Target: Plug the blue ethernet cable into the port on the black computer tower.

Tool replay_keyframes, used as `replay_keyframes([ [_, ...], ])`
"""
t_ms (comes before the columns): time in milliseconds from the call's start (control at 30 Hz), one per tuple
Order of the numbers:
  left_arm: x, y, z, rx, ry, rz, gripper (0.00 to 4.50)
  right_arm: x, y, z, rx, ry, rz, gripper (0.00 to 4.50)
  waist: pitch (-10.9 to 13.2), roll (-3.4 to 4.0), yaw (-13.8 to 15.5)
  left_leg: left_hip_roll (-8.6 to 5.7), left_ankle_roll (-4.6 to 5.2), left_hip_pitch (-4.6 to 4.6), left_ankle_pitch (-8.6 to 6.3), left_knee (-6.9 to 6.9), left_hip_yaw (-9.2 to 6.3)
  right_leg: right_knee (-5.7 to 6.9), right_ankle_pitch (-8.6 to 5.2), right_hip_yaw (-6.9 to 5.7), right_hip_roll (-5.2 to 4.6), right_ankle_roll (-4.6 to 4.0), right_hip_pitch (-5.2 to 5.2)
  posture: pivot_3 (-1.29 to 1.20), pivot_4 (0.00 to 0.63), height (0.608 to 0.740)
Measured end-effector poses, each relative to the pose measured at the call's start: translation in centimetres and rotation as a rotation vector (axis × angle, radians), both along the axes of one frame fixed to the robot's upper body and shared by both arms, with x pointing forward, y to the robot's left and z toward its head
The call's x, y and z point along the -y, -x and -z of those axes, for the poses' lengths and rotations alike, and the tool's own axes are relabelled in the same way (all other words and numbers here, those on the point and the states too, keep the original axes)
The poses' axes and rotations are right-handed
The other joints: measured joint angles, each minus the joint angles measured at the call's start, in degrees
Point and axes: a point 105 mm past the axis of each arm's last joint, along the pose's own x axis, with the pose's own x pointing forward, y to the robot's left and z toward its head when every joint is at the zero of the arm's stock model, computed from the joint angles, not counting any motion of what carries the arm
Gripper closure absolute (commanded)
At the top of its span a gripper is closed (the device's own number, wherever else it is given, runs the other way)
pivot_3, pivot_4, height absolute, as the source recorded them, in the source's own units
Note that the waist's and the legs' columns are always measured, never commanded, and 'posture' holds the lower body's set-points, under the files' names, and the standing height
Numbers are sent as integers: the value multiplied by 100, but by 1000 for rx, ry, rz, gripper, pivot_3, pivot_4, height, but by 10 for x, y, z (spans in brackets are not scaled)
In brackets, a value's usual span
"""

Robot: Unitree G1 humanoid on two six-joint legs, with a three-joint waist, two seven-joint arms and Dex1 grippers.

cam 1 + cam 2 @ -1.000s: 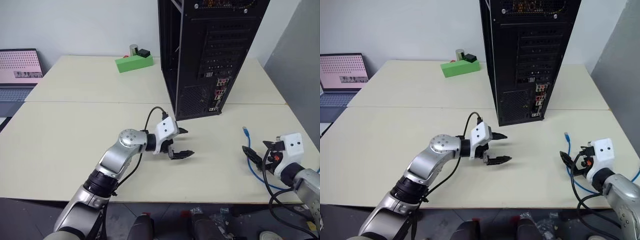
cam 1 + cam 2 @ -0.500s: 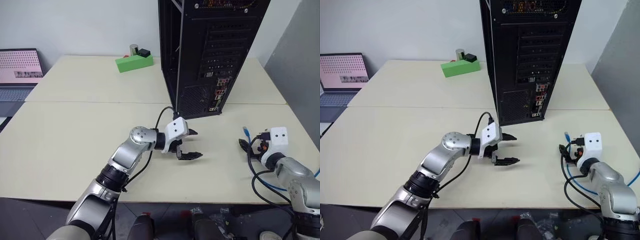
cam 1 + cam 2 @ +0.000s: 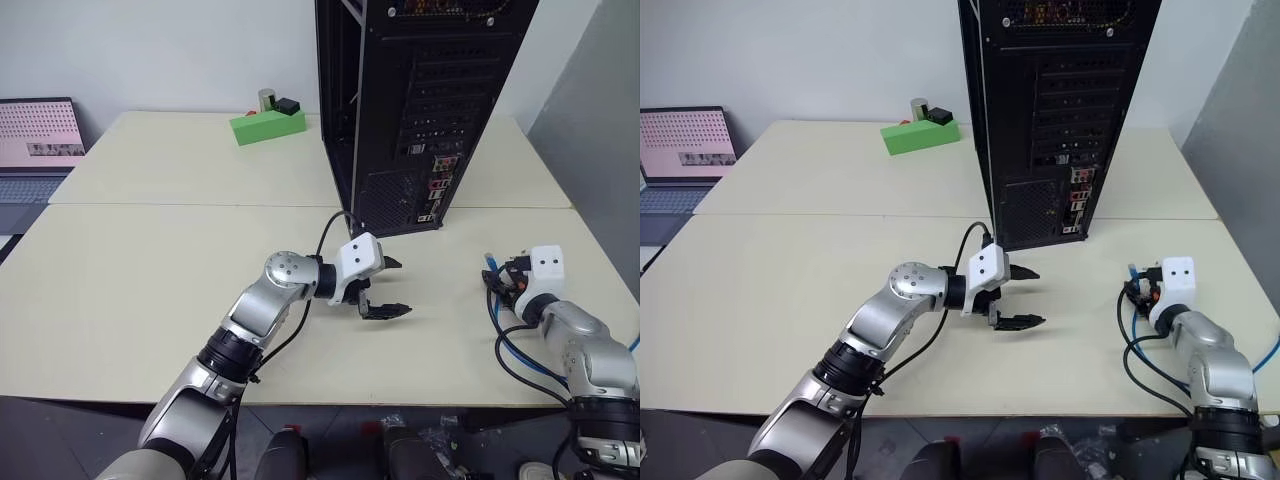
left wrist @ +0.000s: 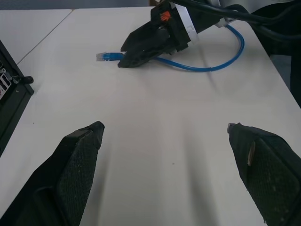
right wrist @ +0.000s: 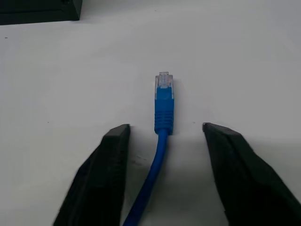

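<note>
The blue ethernet cable [image 5: 163,96] lies flat on the table at the right, its clear-blue plug pointing away from me toward the black computer tower [image 3: 420,100]. My right gripper [image 5: 164,128] straddles the cord just behind the plug. Its fingers [image 5: 110,155] stand apart on either side and do not touch the cord. The rest of the cable loops back under that arm [image 4: 221,61]. My left gripper [image 3: 402,286] hovers open and empty over the table's middle, pointing right toward the plug. The tower's coloured ports [image 3: 437,185] face me low on its rear panel.
A green block [image 3: 268,125] with a small can and a black part on it sits at the back, left of the tower. A laptop [image 3: 38,140] stands at the far left. The table's right edge [image 3: 610,270] runs close beside my right arm.
My right gripper has moved forward and down to the plug end, and its fingers have narrowed around the cord. My left gripper has edged to the right, still open.
</note>
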Motion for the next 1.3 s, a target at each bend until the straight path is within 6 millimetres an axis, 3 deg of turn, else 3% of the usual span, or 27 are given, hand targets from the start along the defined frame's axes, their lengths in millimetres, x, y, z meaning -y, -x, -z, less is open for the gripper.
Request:
replay_keyframes([
  [167,0,5,2,-13,0,2,0,-5,-1,0,1,31,-36,4103,0,0,2,0,0,0,0,0,0,-1,0,0,0,0,1,0,150,740],
  [233,0,6,2,-11,2,5,0,-6,-1,0,2,46,-44,4434,0,0,3,0,0,0,0,0,0,-1,0,0,0,0,2,0,150,740],
  [367,-4,7,6,-17,-9,-4,0,-9,0,-1,-3,91,-105,4443,0,0,-2,0,0,0,0,0,-1,-1,0,0,0,0,0,0,150,740],
  [433,-11,8,10,-21,-24,-15,0,-20,4,-2,-9,121,-188,4444,0,1,-18,1,0,1,0,-1,0,0,0,1,1,0,-2,0,150,740],
  [567,-39,7,26,-44,-97,-60,0,-79,19,-23,37,163,-524,4446,1,2,-97,4,0,2,0,-2,-8,3,-1,-3,6,1,-2,0,150,740],
  [700,-55,3,24,-35,-119,-84,0,-132,39,-44,78,190,-840,4446,1,1,-80,2,0,0,0,2,-10,-1,-12,-9,3,20,2,0,150,740],
  [800,-60,4,23,-22,-134,-72,0,-162,55,-48,60,229,-1049,4446,1,1,-65,2,0,-2,0,1,-11,-4,-12,-10,3,19,1,0,150,740],
  [967,-59,6,22,-30,-133,-50,0,-182,62,-48,32,270,-1196,4447,2,0,-20,2,0,-3,0,2,-10,-3,-10,-10,1,17,-1,0,150,740],
  [1200,-57,8,21,-42,-121,-32,0,-185,61,-45,12,318,-1244,4462,2,0,-9,2,0,-3,0,2,-11,-2,-1,-11,1,0,-2,0,150,740],
  [1300,-56,10,21,-52,-115,-16,517,-183,61,-45,12,343,-1250,4462,2,0,-6,2,0,-3,0,2,-11,-2,-1,-11,1,0,-2,0,150,740],
])
